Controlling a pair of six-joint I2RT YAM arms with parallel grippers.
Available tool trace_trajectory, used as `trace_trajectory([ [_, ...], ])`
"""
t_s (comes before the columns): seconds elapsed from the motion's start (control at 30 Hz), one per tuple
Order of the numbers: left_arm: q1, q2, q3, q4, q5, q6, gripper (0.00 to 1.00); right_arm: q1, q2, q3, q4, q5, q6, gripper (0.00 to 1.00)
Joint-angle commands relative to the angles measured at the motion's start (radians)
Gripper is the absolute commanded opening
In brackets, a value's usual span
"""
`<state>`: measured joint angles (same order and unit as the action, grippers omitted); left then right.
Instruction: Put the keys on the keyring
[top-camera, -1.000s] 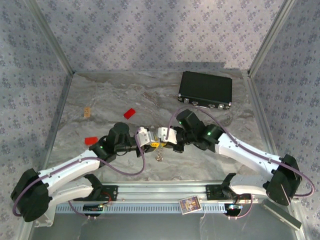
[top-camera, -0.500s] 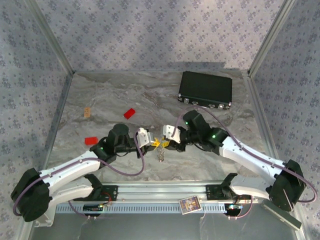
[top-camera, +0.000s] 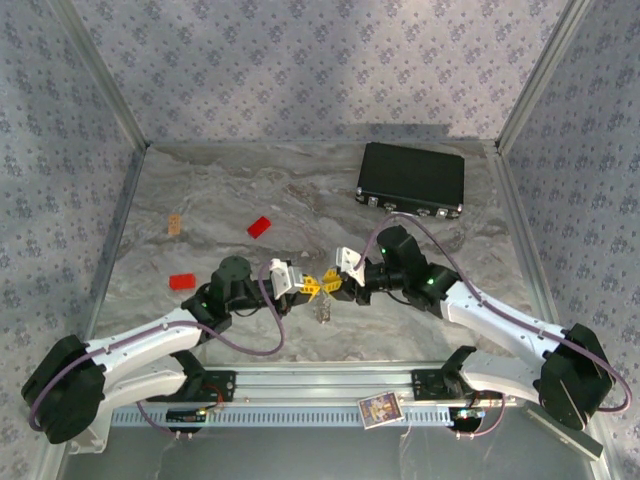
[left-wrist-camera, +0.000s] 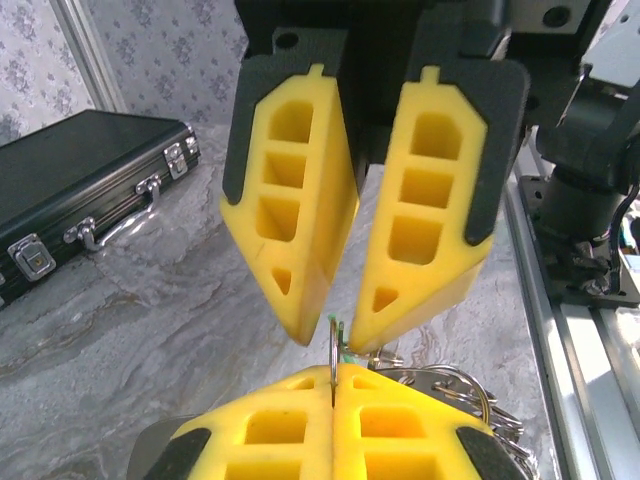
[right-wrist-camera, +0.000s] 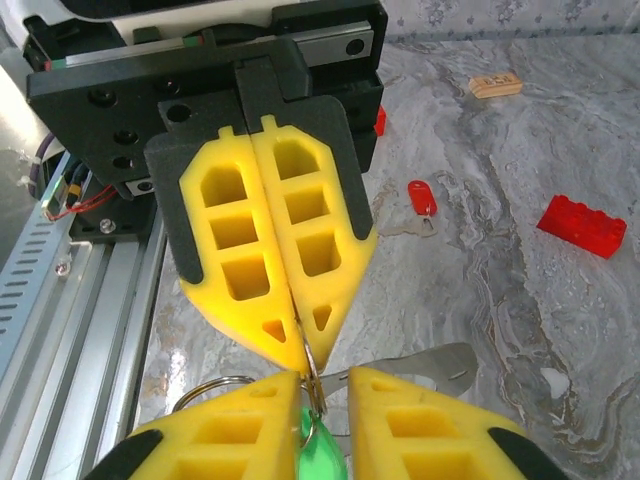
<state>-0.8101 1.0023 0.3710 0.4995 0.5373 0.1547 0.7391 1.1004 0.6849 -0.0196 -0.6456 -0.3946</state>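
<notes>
Grey marbled tabletop (top-camera: 230, 200), enclosed by patterned grey-blue fabric walls (top-camera: 320, 70) on aluminium corner posts (top-camera: 100, 75); even, diffuse lighting.

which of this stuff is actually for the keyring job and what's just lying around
For the job:
- keyring, clamped in the left pincer
- green key, between the right pincer's fingers
- red key, lying on the table

Just lying about:
- red blocks
- black case
- small wooden piece
</notes>
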Motion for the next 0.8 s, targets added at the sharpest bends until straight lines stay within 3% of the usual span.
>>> trace_trajectory([
  [0.0, -0.002, -0.017, -0.004, 0.096, 0.048, -0.016, 0.00, -0.004, 0.004, -0.003, 0.036, -0.027, 0.023, 0.18],
  [0.07, -0.003, -0.017, -0.004, 0.103, 0.056, -0.017, 0.00, -0.002, 0.004, -0.006, 0.053, -0.029, 0.027, 0.15],
  [0.2, -0.003, -0.022, -0.006, 0.116, 0.064, -0.019, 0.00, -0.001, 0.003, -0.001, 0.058, -0.036, 0.025, 0.00],
  [0.27, -0.003, -0.033, 0.000, 0.090, 0.046, -0.010, 0.00, 0.000, -0.001, 0.013, 0.022, -0.034, 0.007, 0.00],
  [0.37, -0.003, -0.059, 0.033, -0.047, -0.021, 0.034, 0.21, 0.013, -0.012, 0.064, -0.095, 0.005, -0.067, 0.00],
  [0.4, -0.002, -0.068, 0.047, -0.097, -0.038, 0.053, 0.23, 0.023, -0.011, 0.088, -0.158, 0.029, -0.099, 0.00],
  [0.53, -0.002, -0.076, 0.090, -0.242, -0.067, 0.103, 0.23, 0.049, 0.011, 0.176, -0.326, 0.099, -0.196, 0.00],
  [0.77, -0.003, -0.054, 0.126, -0.277, -0.045, 0.116, 0.22, 0.091, 0.055, 0.264, -0.414, 0.168, -0.259, 0.00],
])
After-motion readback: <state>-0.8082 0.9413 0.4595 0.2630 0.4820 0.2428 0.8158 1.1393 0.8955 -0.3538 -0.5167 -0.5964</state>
